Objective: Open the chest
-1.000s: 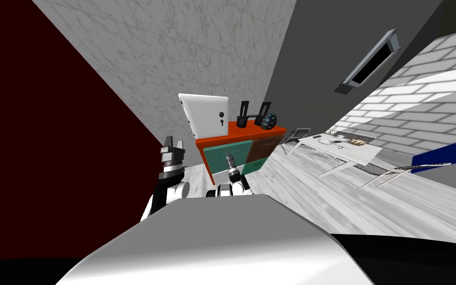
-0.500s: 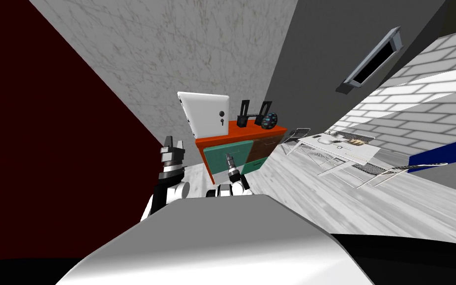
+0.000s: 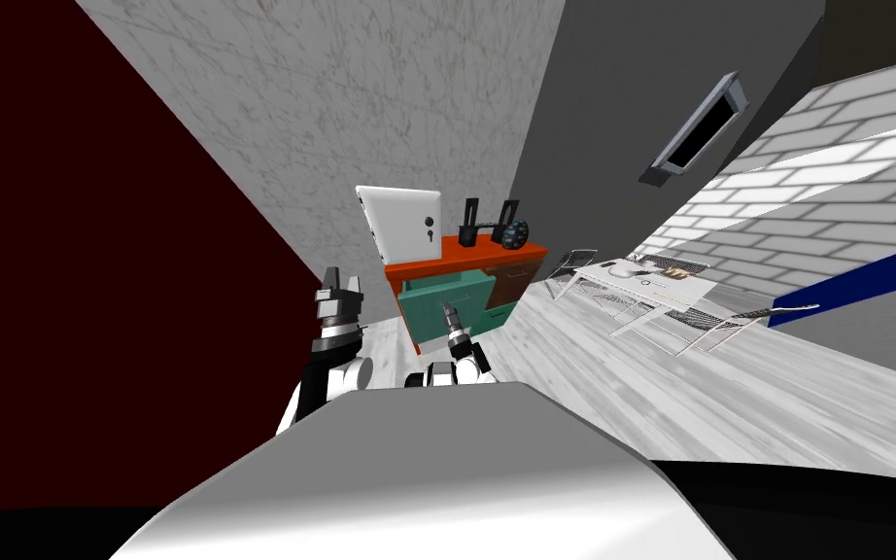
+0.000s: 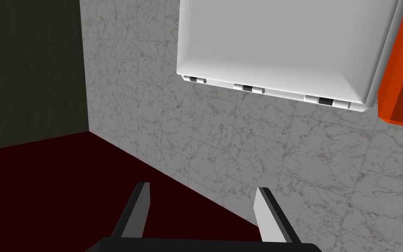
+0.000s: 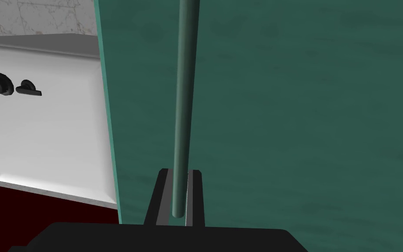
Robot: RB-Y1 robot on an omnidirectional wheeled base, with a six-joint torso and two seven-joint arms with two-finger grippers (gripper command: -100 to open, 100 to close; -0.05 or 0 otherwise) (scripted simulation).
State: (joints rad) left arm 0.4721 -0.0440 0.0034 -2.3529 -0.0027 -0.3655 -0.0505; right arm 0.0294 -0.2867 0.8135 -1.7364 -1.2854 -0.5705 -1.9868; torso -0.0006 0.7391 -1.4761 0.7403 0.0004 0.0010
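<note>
gripping the teal handle, whose long axis runs along its fingers, the right gripper clamps the seemingly ajar drawer front of the chest directly ahead; the left gripper hangs open, farther off.

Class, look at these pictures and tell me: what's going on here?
The robot stands at an orange-topped chest. Its right end effector is shut on the rod handle of the chest's teal drawer, which seems slightly out. The left end effector hangs open to the side, holding nothing.
</note>
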